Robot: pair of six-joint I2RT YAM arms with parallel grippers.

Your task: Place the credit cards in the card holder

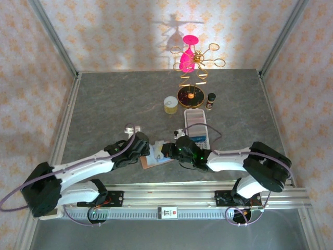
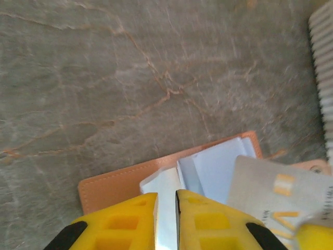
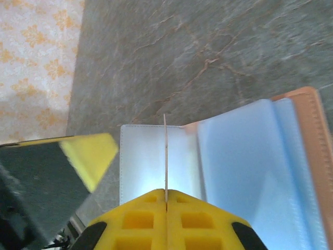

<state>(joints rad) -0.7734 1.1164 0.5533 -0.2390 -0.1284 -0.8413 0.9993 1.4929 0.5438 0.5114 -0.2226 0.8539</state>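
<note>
Right wrist view: we find the right pincer [image 3: 166, 197] clamped on a credit card [image 3: 165, 151]. The card is seen edge-on, upright, its free end pointing away over the open card holder [image 3: 234, 156]. We cannot tell its long axis.

Top view: the holder lies near the bench [image 1: 114, 104] front, long axis roughly left-right.

Left wrist view: the left pincer [image 2: 166, 203] stands narrowly parted.

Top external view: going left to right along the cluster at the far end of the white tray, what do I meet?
small yellow round container → black round stand with gold wire arms → small dark bottle
</note>
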